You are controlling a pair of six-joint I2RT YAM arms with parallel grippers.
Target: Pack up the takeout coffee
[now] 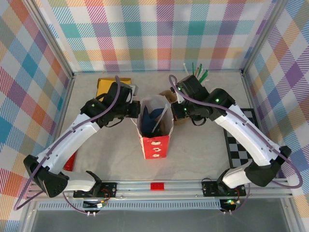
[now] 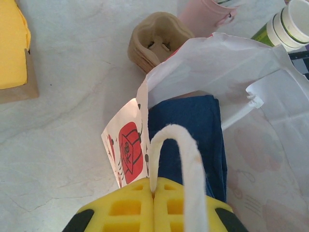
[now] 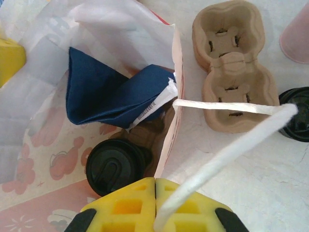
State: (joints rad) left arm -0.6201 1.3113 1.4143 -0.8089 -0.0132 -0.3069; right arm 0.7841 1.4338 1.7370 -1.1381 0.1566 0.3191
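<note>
Marble tabletop (image 1: 193, 159); bag (image 1: 155, 145) half-hides coffee (image 3: 113, 166).

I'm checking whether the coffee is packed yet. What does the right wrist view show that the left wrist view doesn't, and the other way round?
Right wrist adds: the takeout coffee, black lid up, down inside the red bag, and a loose black lid next to the carrier.
Left wrist adds: a yellow block and a cream-rimmed cup stack.
Both: the bag, the blue napkin, the cardboard cup carrier, a pink cup, and the left gripper and right gripper, each shut on a white bag handle.
</note>
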